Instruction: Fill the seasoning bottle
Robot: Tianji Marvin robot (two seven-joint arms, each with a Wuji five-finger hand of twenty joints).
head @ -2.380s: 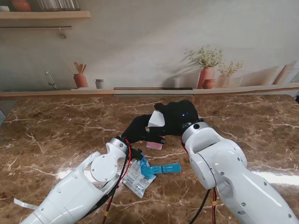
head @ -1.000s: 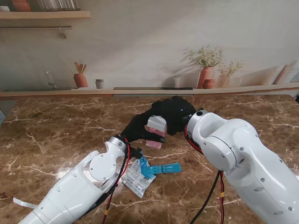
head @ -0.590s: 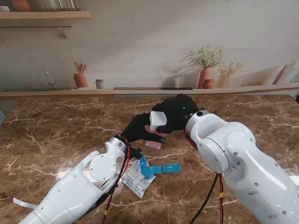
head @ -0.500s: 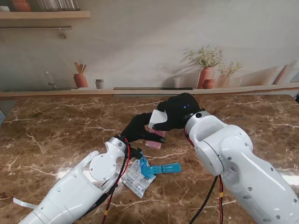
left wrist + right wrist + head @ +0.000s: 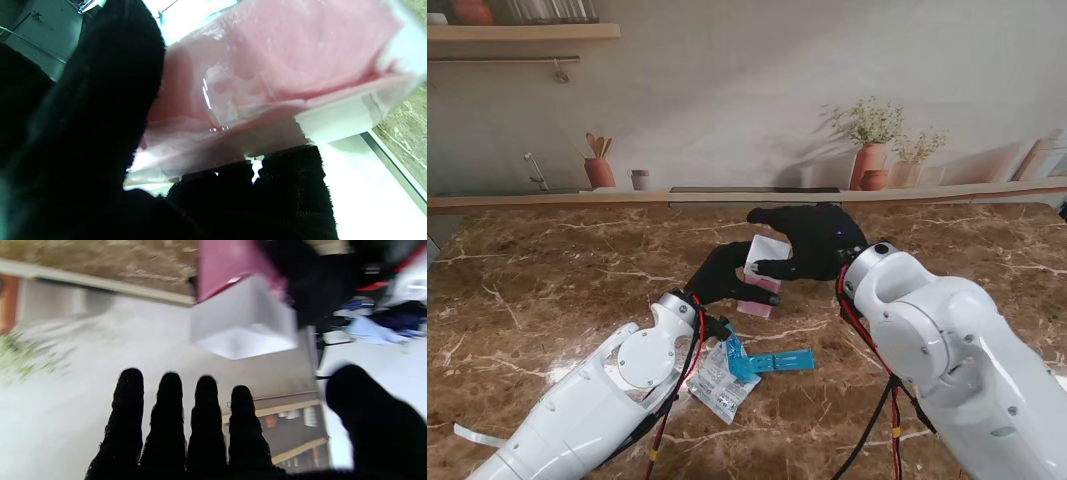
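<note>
The tabletop looks like polished brown marble, glossy with pale veins. Both hands' fingers wear matt black knitted cloth. The seasoning bottle looks like clear, shiny plastic holding pink powder, capped in smooth white.

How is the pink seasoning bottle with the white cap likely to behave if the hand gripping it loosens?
The seasoning bottle looks smooth and glossy, so it may slip. Its flat sides suggest it would slide or tip rather than roll. The left hand grips low on it, so the capped end could swing.
</note>
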